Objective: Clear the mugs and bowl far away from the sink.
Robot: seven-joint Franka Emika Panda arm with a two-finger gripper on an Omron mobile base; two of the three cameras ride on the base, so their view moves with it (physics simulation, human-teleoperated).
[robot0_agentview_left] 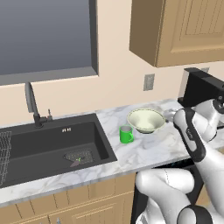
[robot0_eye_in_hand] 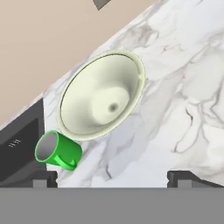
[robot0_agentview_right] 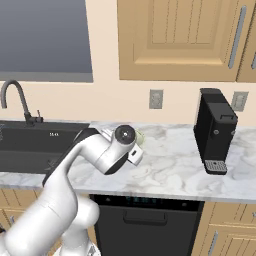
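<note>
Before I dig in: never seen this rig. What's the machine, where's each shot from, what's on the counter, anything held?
It is a rendered kitchen. The machine is a white arm on a base that can drive. Two pictures come from cameras on the base, behind the arm to its left and right; the third looks along the gripper, whose dark fingertips stand wide apart at the bottom. The gripper is open and holds nothing. On the marble counter, right of the dark sink, sit a green mug and a pale bowl close together; touching or not is unclear. A black coffee machine stands further right.
</note>
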